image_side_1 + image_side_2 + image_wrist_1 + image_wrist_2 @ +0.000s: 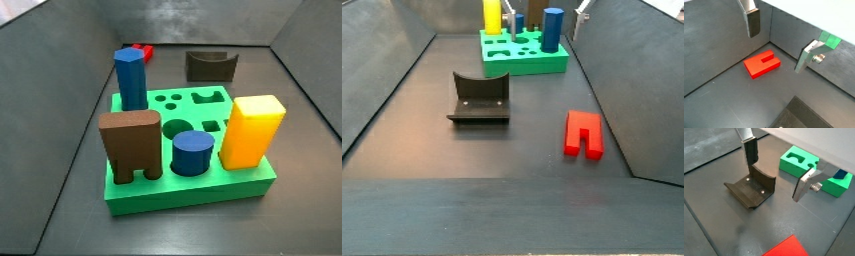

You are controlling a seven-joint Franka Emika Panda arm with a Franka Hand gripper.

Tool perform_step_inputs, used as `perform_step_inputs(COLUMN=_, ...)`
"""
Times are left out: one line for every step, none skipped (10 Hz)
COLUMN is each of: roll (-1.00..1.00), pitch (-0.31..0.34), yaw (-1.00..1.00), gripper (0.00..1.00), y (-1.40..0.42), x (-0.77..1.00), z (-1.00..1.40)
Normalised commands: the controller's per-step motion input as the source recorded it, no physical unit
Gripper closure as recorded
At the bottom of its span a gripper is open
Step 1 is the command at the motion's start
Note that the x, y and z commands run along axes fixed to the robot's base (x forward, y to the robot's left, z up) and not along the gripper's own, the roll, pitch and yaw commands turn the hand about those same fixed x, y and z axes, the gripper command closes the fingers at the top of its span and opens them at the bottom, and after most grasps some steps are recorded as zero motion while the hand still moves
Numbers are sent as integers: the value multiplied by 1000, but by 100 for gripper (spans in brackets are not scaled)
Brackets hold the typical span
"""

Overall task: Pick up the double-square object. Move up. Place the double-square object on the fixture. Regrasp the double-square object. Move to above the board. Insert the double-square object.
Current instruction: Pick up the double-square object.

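While empty, gripper (777,42) above double-square object (761,64)

gripper (777,42), flat silver fingers, seemingly dark pads

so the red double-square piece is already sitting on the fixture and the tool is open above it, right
Not quite. The double-square object lies on the floor beside the fixture, not on it, as a side view shows. The tool is open above the object, as a wrist view shows.

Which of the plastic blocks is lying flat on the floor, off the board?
The red double-square object, on the floor; the others stand in the green board. Gripper hovers above it.
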Motion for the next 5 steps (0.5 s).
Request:
perform_step_inputs(roll=-13, pitch=0, yaw=0, gripper=0, y=69, x=0, z=0)
perform_step_inputs(roll=111, pitch=-51, yaw=0, gripper=0, y=0, x=-291, z=-571)
perform_step_inputs(roll=47, pitch=-41, yaw=-203, gripper=0, y=23, x=-369, z=-1000)
perform_step_inputs(roll=0, pitch=0, yaw=-497, gripper=0, y=186, x=-543, z=-1000)
perform_step_inputs(roll=0, pitch=0, yaw=-451, gripper=0, y=429, x=-669, z=-977)
